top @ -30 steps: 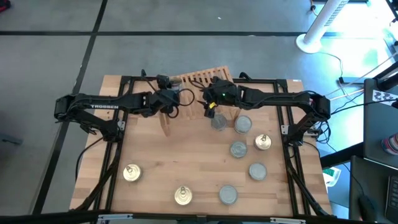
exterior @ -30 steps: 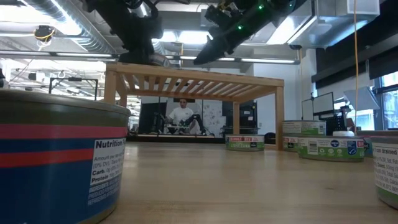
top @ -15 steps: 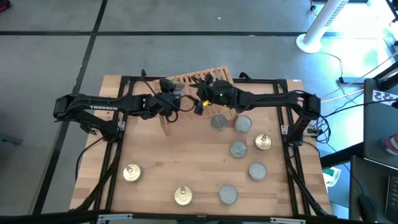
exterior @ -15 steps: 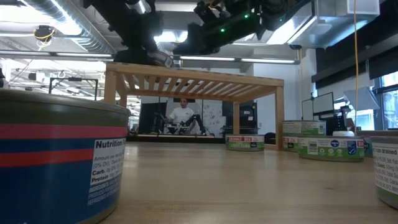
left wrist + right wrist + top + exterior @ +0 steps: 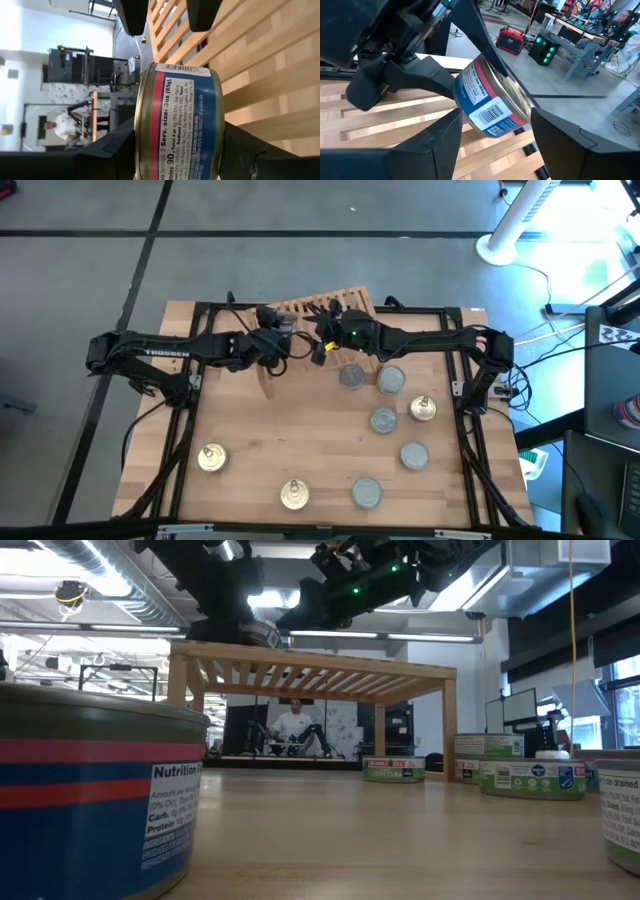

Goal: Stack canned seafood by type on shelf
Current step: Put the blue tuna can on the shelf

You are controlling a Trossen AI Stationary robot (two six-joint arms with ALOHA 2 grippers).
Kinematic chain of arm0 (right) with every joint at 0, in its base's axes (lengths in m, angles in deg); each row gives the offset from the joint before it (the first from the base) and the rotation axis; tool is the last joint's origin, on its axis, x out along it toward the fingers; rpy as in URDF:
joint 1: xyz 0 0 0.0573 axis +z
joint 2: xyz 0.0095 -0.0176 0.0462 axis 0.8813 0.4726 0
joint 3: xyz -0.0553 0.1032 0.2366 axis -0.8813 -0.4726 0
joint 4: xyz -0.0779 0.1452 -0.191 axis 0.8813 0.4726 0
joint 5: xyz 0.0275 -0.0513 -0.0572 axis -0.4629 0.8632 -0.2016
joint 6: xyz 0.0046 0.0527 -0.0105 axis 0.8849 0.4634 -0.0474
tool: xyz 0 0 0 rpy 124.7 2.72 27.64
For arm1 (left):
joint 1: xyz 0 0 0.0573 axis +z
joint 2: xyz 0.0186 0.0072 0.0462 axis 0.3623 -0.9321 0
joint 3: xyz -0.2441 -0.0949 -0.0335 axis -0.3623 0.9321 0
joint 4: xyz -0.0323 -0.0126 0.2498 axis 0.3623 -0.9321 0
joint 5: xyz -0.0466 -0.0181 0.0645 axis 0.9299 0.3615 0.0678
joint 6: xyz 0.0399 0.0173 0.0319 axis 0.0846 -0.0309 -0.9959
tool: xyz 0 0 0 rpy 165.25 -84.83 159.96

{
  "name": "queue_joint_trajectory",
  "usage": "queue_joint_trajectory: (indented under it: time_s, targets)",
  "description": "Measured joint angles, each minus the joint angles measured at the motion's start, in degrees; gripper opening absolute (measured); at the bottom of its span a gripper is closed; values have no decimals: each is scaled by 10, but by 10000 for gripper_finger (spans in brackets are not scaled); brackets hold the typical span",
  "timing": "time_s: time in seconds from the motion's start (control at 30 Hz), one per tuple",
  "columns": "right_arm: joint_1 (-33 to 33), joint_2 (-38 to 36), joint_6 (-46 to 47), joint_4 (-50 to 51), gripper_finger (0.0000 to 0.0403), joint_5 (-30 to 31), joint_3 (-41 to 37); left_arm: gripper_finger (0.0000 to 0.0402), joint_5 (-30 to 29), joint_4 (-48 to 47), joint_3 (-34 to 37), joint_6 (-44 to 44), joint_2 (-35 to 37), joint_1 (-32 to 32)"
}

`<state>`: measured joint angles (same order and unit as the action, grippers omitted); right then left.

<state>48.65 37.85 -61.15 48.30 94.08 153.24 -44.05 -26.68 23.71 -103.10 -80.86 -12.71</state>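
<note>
Right pincer [image 5: 322, 350] has shifted slightly over the shelf [image 5: 335, 302], jaws spread empty — facing the left pincer [image 5: 172, 145], which clamps a tin [image 5: 175, 125] above the slats. Risk: with both arms crowded together, a collision could knock the tin loose.

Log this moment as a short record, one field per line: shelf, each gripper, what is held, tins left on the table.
shelf: wooden slatted rack at the table's far edge
left gripper: over the shelf, shut on a blue-and-red tin
right gripper: over the shelf facing the left one, its fingers either side of that same tin, not seen touching it
loose tins on the table: eight, three gold-topped and five silver-topped
table: bare wood between the tins
</note>
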Motion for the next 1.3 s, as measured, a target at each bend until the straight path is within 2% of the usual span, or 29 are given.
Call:
queue_joint_trajectory:
  time_s: [0.7, 0.9, 1.3]
  targets:
    - [0, 0, 0, 0, 237, 0, 0, 208, 0, 0, 0, 7, 0, 0]
    - [0, 0, 0, 0, 237, 0, 0, 208, 1, 0, 0, 36, 0, 0]
    - [0, 0, 0, 1, 237, 0, 0, 208, 5, -5, 0, 24, 0, 0]
